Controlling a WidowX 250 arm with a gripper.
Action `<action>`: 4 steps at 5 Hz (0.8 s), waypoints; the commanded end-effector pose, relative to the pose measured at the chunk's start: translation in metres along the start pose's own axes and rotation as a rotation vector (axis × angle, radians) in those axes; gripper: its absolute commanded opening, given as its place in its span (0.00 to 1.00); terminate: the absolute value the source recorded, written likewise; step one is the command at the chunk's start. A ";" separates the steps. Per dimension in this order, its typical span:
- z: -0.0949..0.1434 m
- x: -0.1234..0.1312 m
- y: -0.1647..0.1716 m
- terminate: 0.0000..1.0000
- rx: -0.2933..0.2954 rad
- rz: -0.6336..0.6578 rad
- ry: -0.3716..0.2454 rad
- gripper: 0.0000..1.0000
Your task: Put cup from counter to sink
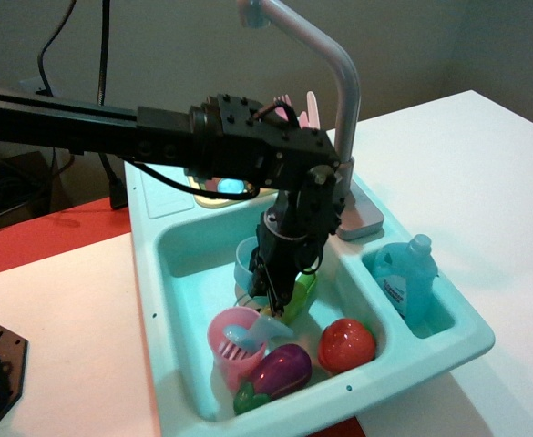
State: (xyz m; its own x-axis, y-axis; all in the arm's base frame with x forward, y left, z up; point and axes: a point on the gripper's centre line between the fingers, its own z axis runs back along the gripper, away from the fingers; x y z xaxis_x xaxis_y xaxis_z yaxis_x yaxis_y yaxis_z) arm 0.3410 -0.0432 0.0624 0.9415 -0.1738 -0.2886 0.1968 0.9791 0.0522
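The claw (pixel 275 293) reaches down into the sink (pixel 179 300), its dark fingers clenched on the cup (pixel 247 259), which sits low inside the basin against the claw's left side, rim up and slightly tilted. Just below the claw lies a green pea pod (pixel 300 297), partly hidden by the fingers. In front of the claw stands a pink ribbed cup (pixel 232 349) with a light-blue utensil in it, and beside that a purple eggplant (pixel 280 370) and a red strawberry (pixel 346 345). Behind the claw rises the grey faucet (pixel 337 73). To the claw's right a blue bottle (pixel 406 278) stands in a side compartment. The counter (pixel 163 187) lies behind the arm, on the white surface (pixel 466 155).
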 end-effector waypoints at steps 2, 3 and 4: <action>0.017 -0.007 0.004 0.00 -0.005 0.038 -0.026 1.00; 0.025 -0.010 0.005 0.00 0.003 0.059 -0.032 1.00; 0.049 -0.028 0.012 0.00 -0.001 0.089 -0.048 1.00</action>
State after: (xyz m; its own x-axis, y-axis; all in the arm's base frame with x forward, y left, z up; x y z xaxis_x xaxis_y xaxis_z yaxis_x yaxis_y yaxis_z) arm 0.3193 -0.0257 0.1178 0.9509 -0.0862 -0.2972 0.1150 0.9901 0.0810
